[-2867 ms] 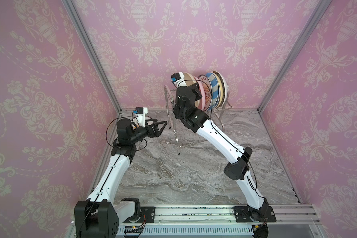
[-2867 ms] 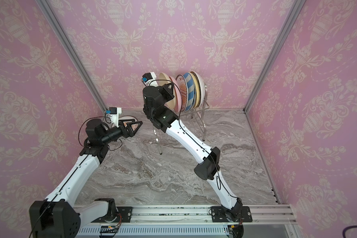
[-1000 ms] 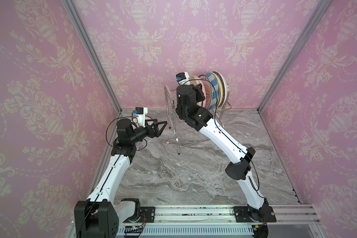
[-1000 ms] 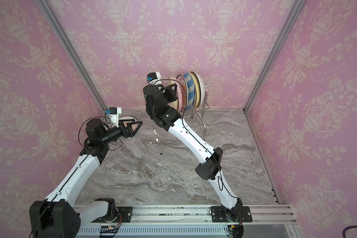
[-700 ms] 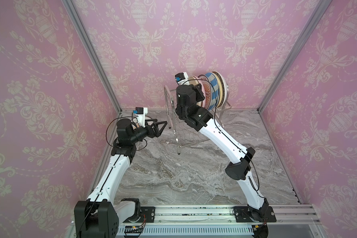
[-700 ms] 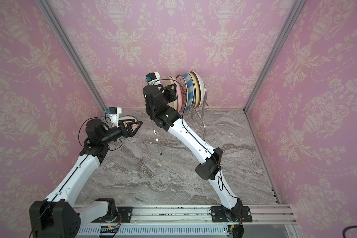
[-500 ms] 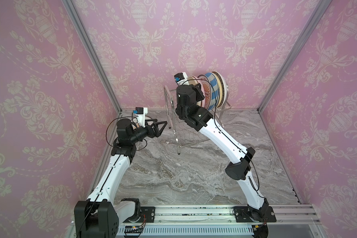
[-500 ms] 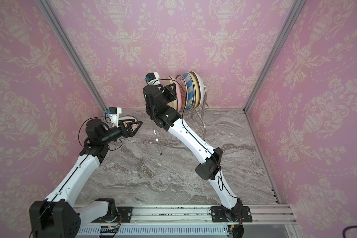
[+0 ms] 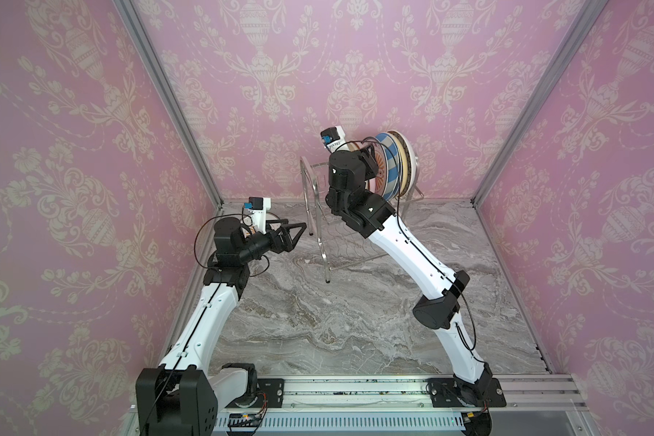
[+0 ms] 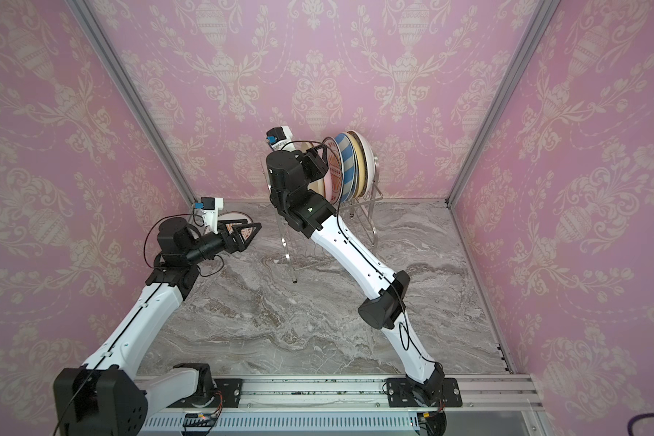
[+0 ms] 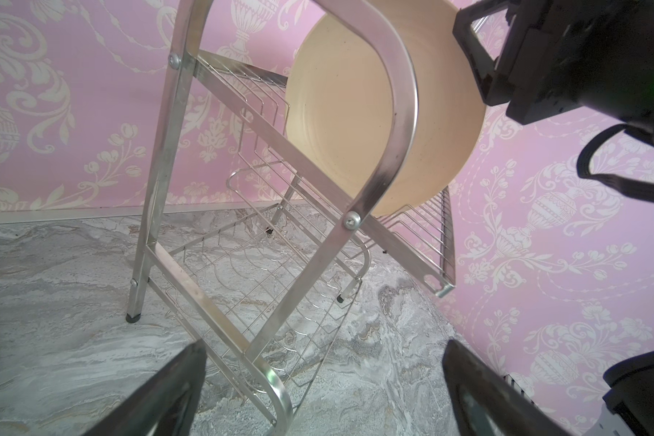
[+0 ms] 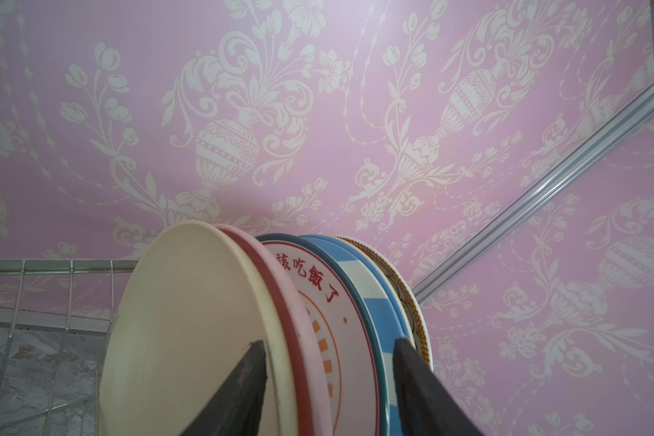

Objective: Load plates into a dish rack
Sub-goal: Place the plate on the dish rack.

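The right tool [image 12: 329,362] is released, jaws apart at the rim of the cream glazed round plate [image 11: 337,113], upright in the upper tier of the chrome wire dish rack [image 11: 165,151]; the left tool [image 9: 293,236] gapes empty; likely stiff, slick, breakable; pinch its rim.

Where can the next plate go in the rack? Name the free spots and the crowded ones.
Free: on the rack, the upper shelf between the arched frame and the cream plate, and the lower shelf; the table in front. Crowded: the upper shelf's far end, where the plates stand packed, with the right hand open over their rims.
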`<state>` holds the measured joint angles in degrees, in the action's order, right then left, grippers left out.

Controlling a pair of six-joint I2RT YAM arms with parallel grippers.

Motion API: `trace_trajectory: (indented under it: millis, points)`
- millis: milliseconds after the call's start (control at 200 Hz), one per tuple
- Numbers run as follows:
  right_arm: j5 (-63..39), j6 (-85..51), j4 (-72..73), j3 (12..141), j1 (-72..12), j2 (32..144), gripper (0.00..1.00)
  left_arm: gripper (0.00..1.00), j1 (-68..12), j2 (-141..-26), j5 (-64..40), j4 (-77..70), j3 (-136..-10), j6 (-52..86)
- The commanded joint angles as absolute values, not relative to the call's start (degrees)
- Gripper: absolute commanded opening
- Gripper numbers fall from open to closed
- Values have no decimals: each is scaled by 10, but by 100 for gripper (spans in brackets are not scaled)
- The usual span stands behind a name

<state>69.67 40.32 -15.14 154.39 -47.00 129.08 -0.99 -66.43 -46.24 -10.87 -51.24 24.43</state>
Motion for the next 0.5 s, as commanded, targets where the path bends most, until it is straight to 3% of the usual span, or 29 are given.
trace_trajectory:
  millis: [0, 495]
  points:
    - [704, 430, -118, 1562, -474, 1275, 61, 99, -13, -661, -464, -85, -541, 220]
    - [701, 407, -164, 1473, -518, 1149, 81, 99, 12, -681, -293, 109, -648, 133]
